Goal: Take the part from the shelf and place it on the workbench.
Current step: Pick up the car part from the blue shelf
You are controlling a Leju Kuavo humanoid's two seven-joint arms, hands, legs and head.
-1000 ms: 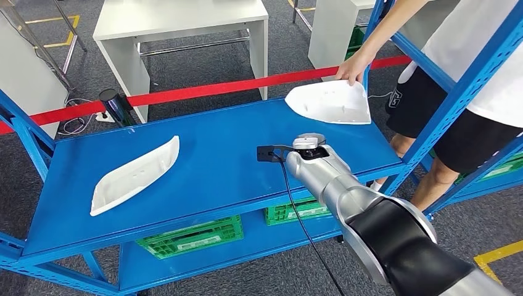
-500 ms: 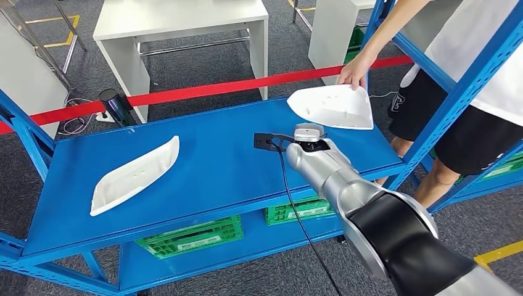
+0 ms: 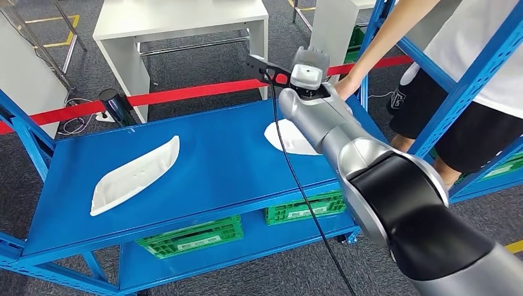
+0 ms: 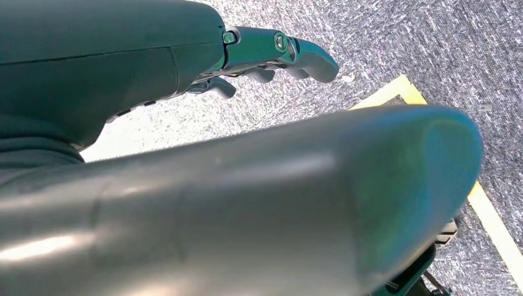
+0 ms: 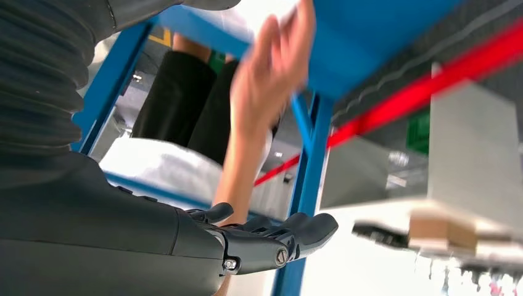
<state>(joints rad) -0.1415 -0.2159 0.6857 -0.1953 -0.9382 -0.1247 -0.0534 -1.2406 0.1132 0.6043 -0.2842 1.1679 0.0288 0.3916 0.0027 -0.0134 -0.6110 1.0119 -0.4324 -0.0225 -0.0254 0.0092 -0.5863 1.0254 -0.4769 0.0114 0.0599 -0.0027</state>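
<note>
R arm raised over blue shelf (image 3: 203,161); right hand (image 5: 271,237) holds nothing, fingers (image 5: 311,228) stretched out close together. White part (image 3: 285,137) near shelf's back-right edge, partly behind arm; person's hand (image 3: 346,86) just beside. 2nd part (image 3: 132,175) far left, open deck between. Left hand (image 4: 271,52) empty, fingers loosely curled.

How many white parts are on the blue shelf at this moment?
2. One white part lies on the left of the blue shelf; the other white part sits toward the right, partly hidden behind the right arm.
</note>
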